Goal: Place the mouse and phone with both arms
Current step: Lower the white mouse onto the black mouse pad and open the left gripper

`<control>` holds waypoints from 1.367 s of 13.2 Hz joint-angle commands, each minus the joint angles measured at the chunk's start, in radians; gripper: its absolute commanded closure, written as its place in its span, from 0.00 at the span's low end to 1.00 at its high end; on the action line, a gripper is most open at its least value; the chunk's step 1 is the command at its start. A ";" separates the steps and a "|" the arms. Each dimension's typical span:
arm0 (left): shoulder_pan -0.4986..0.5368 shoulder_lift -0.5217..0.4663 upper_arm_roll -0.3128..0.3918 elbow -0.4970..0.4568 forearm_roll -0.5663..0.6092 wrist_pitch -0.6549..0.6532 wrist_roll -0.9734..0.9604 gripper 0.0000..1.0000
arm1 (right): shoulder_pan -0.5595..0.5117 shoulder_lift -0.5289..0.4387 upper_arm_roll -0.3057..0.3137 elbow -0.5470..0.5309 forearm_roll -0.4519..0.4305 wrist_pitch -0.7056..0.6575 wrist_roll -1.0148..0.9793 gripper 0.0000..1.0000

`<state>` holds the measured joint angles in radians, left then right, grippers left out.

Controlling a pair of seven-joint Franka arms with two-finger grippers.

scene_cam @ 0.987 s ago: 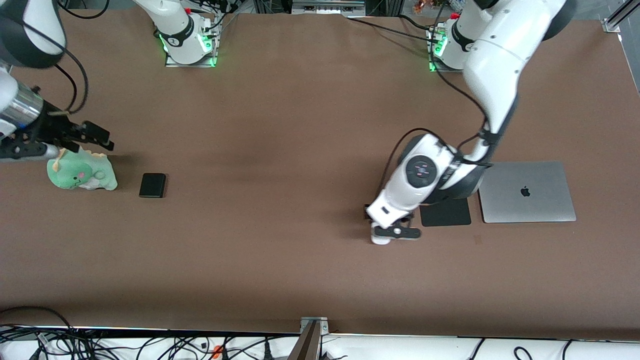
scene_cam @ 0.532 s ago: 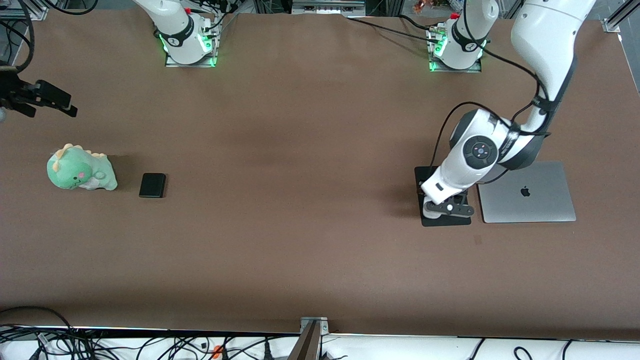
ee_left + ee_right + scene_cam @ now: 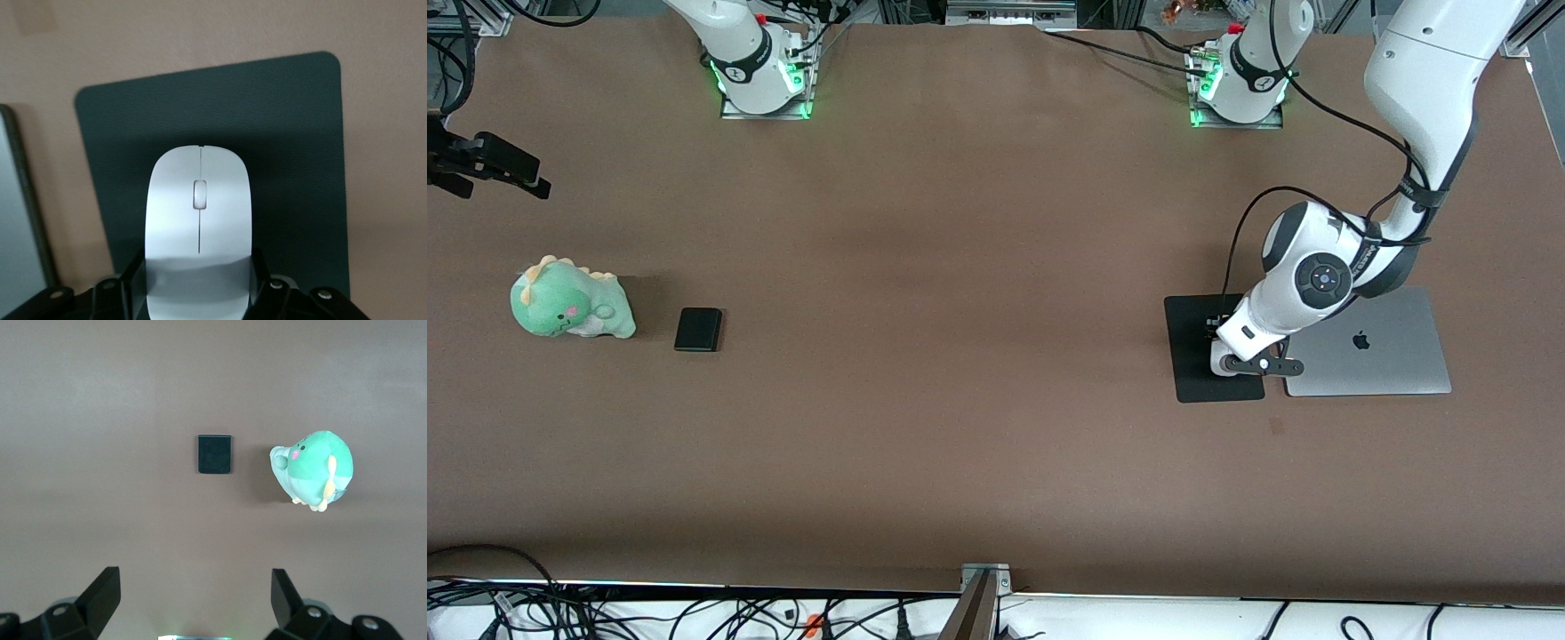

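Observation:
The white mouse (image 3: 198, 200) sits between the fingers of my left gripper (image 3: 198, 280), which is shut on it. In the front view the left gripper (image 3: 1240, 360) holds the mouse (image 3: 1221, 365) low over the large black pad (image 3: 1193, 342), near the pad's laptop-side edge; I cannot tell if it touches. The small black phone (image 3: 698, 329) lies flat on the table toward the right arm's end, beside a green plush. My right gripper (image 3: 511, 171) is open and empty, up in the air; its wrist view shows the gripper (image 3: 197, 590) with the phone (image 3: 215, 454) well below it.
A green dinosaur plush (image 3: 572, 309) lies beside the phone and also shows in the right wrist view (image 3: 313, 468). A closed silver laptop (image 3: 1369, 342) lies beside the pad (image 3: 287, 133). Brown table surface stretches between the two groups.
My left gripper carried the mouse toward the left arm's end, from over bare table to over the black pad. My right gripper rose away from the plush, toward the bases' side.

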<state>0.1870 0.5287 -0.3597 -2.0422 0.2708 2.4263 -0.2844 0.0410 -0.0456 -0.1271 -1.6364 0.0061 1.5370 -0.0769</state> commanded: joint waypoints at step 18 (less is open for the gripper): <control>0.038 -0.420 -0.045 0.259 -0.168 -0.580 0.041 0.00 | -0.006 0.009 0.012 0.043 -0.008 -0.028 0.014 0.00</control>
<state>0.2156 0.1386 -0.3995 -1.8344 0.1305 1.9490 -0.2695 0.0413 -0.0455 -0.1228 -1.6217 0.0058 1.5359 -0.0767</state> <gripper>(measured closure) 0.000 0.000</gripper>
